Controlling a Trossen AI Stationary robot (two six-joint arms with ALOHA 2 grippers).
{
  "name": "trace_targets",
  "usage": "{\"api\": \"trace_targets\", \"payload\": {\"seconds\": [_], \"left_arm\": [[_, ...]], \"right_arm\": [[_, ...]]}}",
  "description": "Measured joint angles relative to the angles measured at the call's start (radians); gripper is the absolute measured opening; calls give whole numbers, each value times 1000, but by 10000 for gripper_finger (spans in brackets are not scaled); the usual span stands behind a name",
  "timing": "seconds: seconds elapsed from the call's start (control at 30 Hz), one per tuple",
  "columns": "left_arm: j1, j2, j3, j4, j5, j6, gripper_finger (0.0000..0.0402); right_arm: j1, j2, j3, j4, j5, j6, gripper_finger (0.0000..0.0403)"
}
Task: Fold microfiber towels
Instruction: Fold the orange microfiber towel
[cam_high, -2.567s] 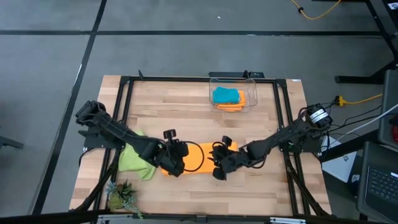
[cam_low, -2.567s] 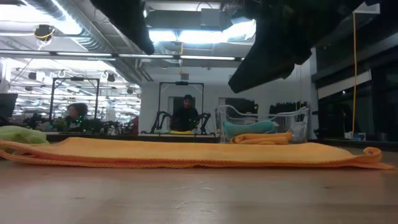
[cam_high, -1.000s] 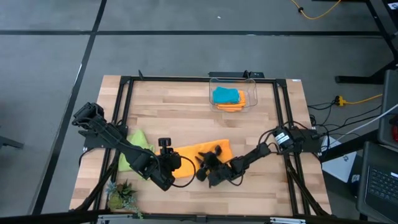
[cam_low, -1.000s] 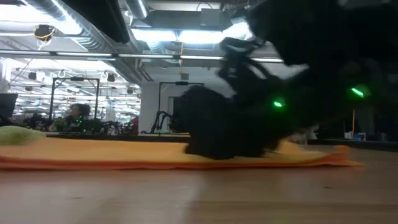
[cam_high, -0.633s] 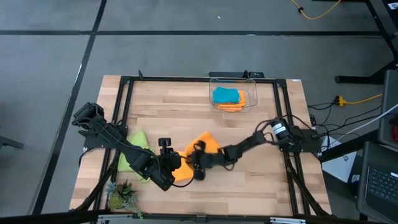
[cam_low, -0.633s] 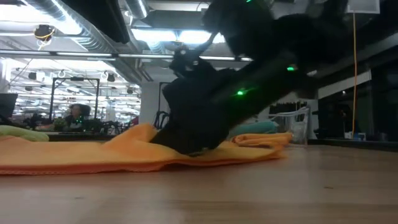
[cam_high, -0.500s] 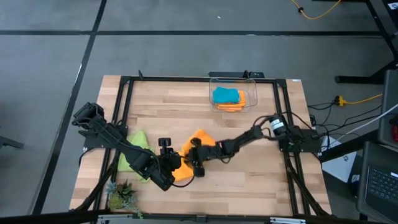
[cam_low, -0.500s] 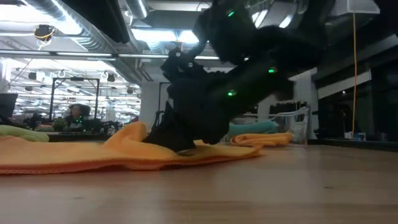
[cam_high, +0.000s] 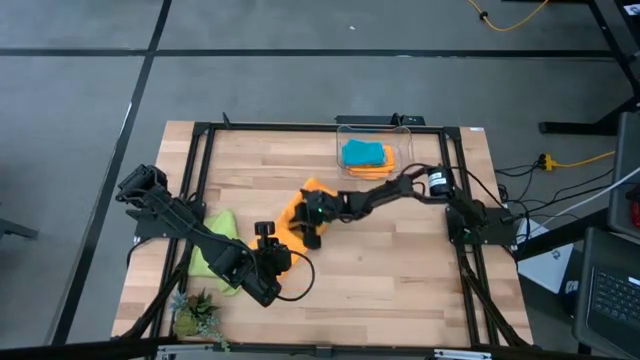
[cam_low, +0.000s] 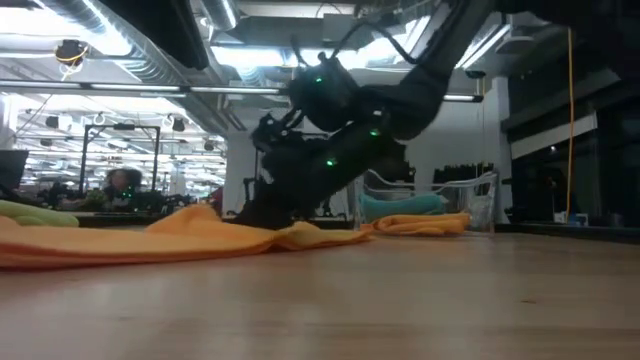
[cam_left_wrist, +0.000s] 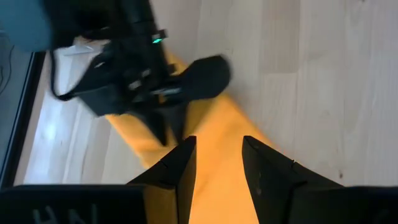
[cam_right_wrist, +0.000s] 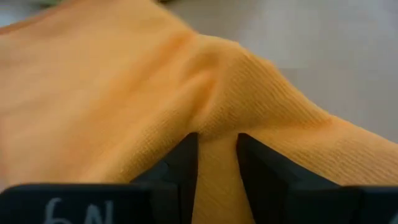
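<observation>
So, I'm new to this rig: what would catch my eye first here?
The orange towel bunched mid-table, with the right gripper shut on a fold of it, and the left gripper above its near end. Then the clear bin at the far edge, holding a turquoise towel, and the lime green towel at left.

Light wooden table (cam_high: 400, 270), black frame rails along its edges. On it: orange towel (cam_high: 297, 222) bunched near the middle; lime green towel (cam_high: 212, 252) at left; small plant (cam_high: 193, 318) at front-left corner; clear bin (cam_high: 405, 160) at back edge.
</observation>
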Motion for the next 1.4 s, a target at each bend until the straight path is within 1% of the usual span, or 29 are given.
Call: {"api": "trace_targets", "payload": {"seconds": [0.23, 0.27, 0.33, 0.53, 0.57, 0.73, 0.83, 0.87, 0.93, 0.97, 1.03, 1.1, 1.17, 1.23, 1.33, 1.4], "left_arm": [[0, 0, 0, 7, 0, -1, 123], [0, 0, 0, 7, 0, -1, 123], [0, 0, 0, 8, 0, 2, 123], [-3, 1, 0, 19, 19, 5, 123], [-4, 1, 0, 20, 24, 5, 123], [-7, 1, 0, 30, 85, 6, 122], [-6, 2, -3, 26, 126, 6, 122], [-6, 2, -3, 33, 108, 6, 123], [-4, -1, 2, 45, 137, -8, 123], [-13, -1, 1, 39, 140, -21, 123], [-43, 0, 0, 40, 178, -43, 123], [-70, 0, 0, 32, 192, -42, 123], [-81, 0, 0, 23, 172, -15, 123], [-92, 0, 0, 26, 159, 3, 123], [-105, 0, 0, 25, 159, 6, 123], [-105, 0, 0, 25, 156, 6, 123]], "right_arm": [[-4, -59, 157, -189, 236, 55, 117], [2, -58, 177, -210, 256, 77, 117], [22, -53, 205, -224, 260, 124, 117], [129, -55, 213, -202, 272, 228, 117], [146, -46, 213, -186, 292, 236, 117], [225, 8, 212, -85, 458, 315, 117], [242, 54, 213, -55, 556, 423, 117], [243, 71, 214, -59, 575, 446, 117], [247, 109, 213, -75, 623, 497, 117], [248, 125, 212, -77, 645, 524, 117], [246, 145, 214, -60, 681, 568, 117], [239, 170, 218, -36, 716, 579, 117], [237, 186, 219, -34, 728, 559, 117], [235, 200, 220, -39, 720, 460, 117], [225, 198, 222, -53, 575, 329, 117], [213, 194, 222, -48, 453, 254, 117]]}}
